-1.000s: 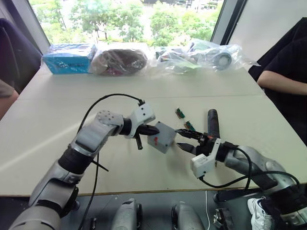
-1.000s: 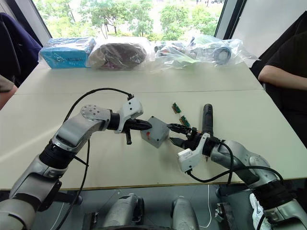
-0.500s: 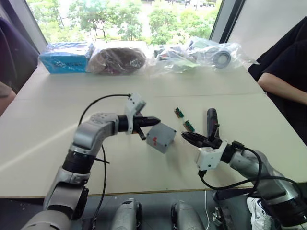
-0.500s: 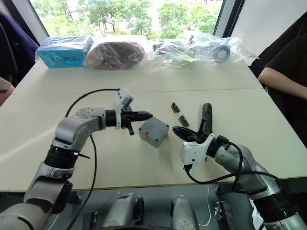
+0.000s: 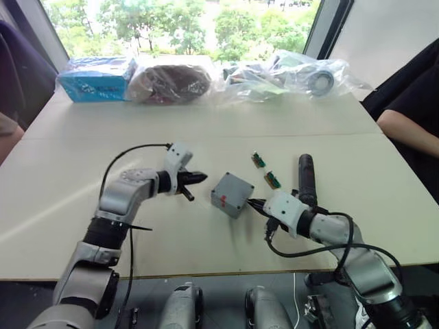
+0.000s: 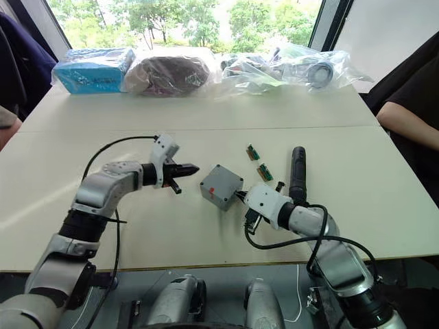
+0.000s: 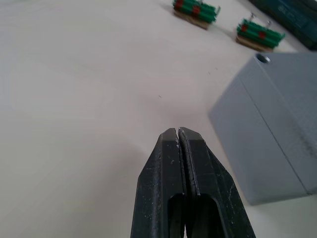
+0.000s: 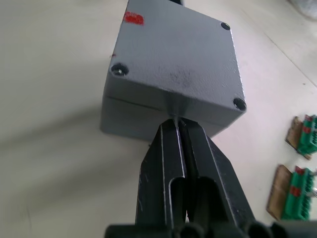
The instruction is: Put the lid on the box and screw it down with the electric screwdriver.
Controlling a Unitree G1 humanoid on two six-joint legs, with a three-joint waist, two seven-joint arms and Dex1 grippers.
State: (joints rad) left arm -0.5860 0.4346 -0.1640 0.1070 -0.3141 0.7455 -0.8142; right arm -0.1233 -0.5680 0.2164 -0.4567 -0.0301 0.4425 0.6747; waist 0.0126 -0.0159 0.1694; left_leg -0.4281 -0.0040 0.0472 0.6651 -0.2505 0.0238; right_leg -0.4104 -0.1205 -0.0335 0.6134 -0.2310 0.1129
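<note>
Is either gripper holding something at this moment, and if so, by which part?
Nothing is held. The left gripper is shut on nothing, beside the box. The right gripper is shut too, its tips at the box's side wall, not clamping it.

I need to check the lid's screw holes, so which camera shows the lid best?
The right wrist view: the lid sits on the box, three corner holes visible. The eye views show it small and angled; the left wrist view shows one corner.

Left claw (image 5: 199, 177) withdrew from lid-covered box (image 5: 232, 195), still closed; right claw (image 8: 178, 122) closed, tips now at box side.
</note>
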